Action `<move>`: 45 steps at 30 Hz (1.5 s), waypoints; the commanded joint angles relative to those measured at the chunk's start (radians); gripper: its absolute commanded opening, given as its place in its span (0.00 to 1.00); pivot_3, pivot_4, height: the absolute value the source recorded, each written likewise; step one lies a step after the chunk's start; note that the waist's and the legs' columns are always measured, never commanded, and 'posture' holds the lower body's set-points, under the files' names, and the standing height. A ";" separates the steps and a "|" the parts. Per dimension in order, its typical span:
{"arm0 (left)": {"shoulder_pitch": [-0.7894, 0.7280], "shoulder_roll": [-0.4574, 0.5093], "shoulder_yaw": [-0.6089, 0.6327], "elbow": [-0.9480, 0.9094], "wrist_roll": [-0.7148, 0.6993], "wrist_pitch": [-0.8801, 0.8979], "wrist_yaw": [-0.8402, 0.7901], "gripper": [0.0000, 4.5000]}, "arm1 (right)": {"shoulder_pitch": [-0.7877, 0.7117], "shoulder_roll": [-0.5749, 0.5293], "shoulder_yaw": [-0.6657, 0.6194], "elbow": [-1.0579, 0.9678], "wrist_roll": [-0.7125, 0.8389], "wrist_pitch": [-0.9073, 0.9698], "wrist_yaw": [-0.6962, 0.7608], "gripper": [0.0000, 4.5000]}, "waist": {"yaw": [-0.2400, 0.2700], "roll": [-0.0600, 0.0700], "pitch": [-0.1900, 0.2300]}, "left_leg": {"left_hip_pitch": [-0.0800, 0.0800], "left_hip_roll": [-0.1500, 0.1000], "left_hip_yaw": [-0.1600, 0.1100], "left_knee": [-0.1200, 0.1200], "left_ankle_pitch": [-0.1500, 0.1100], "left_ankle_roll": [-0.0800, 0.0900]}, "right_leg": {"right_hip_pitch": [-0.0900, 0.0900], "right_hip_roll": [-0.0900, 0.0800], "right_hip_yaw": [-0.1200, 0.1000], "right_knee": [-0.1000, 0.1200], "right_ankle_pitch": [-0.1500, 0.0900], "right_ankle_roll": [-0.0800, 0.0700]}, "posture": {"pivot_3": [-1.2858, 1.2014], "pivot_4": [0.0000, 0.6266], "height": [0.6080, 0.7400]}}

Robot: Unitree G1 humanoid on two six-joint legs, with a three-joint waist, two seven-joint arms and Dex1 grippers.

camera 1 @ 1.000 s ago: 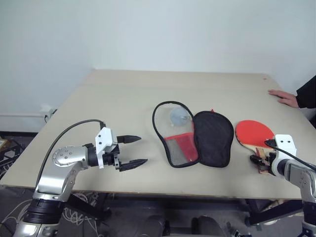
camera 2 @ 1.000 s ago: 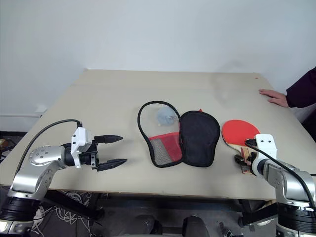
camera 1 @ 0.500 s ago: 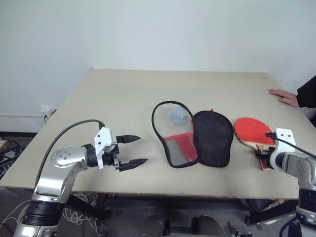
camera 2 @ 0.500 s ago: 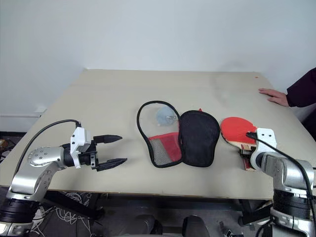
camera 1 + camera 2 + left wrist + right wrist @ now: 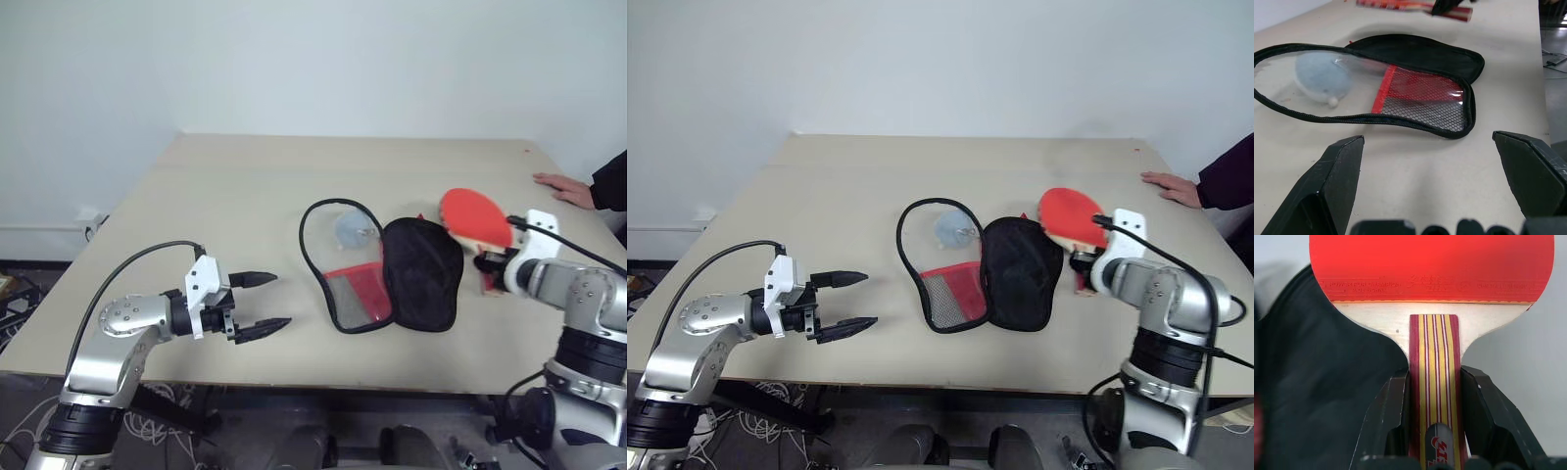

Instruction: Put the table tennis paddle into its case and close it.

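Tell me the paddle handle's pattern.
Red and yellow stripes on the paddle handle, clearest in the right wrist view.

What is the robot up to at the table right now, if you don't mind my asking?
It is packing a table tennis paddle into its case. The right gripper is shut on the paddle's handle and holds it in the air by the case's right edge. The case lies unzipped and spread open on the table, with a small pale ball under its clear flap. The left gripper hovers open to the left of the case. A person's hand rests on the table's far right edge.
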 commanded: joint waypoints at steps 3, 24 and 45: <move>0.004 0.012 0.036 -0.039 -0.022 -0.003 0.004 1.00 | -0.028 0.165 -0.003 -0.156 -0.036 0.049 -0.101 0.25 | -0.003 0.000 0.000 | 0.001 0.000 0.000 0.000 0.000 -0.001 | 0.000 0.001 0.000 0.000 0.000 0.000 | 0.52 0.00 0.85; 0.015 0.006 0.035 -0.053 -0.026 0.000 0.020 1.00 | 0.033 0.338 0.100 -0.145 -0.131 0.049 -0.178 0.25 | -0.034 0.001 0.000 | 0.003 0.010 0.000 -0.005 0.008 -0.014 | -0.001 0.013 0.001 0.001 0.004 -0.007 | 0.52 0.00 0.85; 0.016 0.005 0.033 -0.053 -0.029 0.002 0.024 1.00 | -0.035 0.438 0.202 -0.079 -0.145 0.049 -0.164 0.25 | -0.062 0.000 -0.001 | 0.007 0.017 0.000 -0.006 0.011 -0.017 | -0.001 0.019 0.001 0.002 0.009 -0.014 | 0.52 0.00 0.85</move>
